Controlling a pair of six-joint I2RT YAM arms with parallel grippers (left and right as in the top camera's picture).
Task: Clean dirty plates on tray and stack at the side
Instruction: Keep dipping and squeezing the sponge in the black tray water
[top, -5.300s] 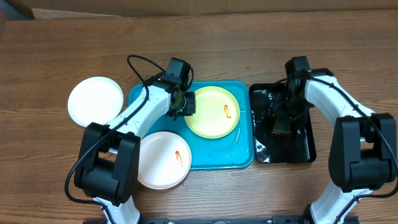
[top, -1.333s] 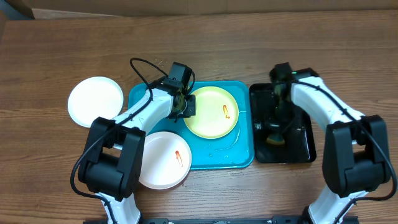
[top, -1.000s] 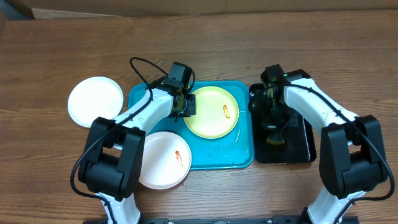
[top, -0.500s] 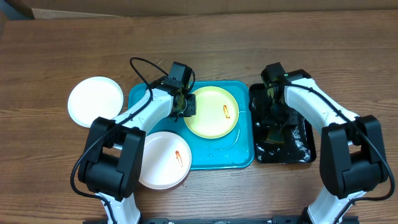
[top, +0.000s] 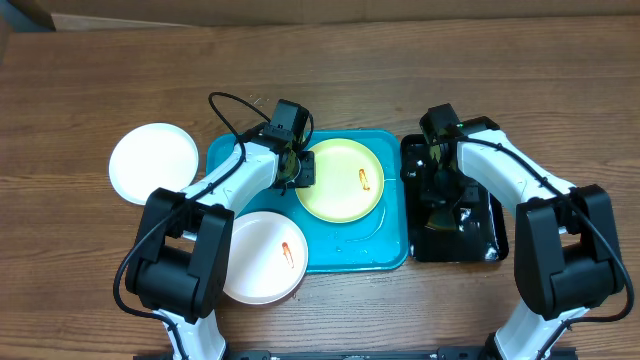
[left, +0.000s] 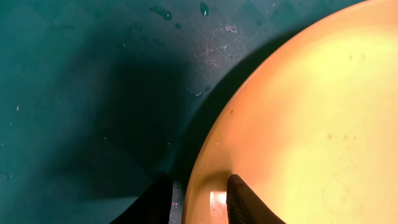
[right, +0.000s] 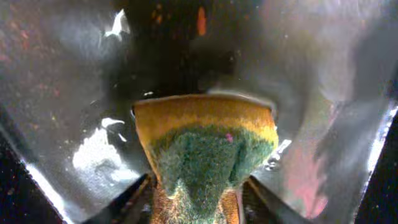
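Yellow-green plate (left: 298, 124) rim between left pincer (left: 198, 200)

A brown wooden table (top: 560, 60) fills nearly the whole overhead view, its grain running left to right in long darker streaks. Along the far edge lies a paler tan strip (top: 130, 20), and a dark patch (top: 25, 12) sits in the far left corner. Soft, even light falls from above, leaving only short, faint shadows on the wood.
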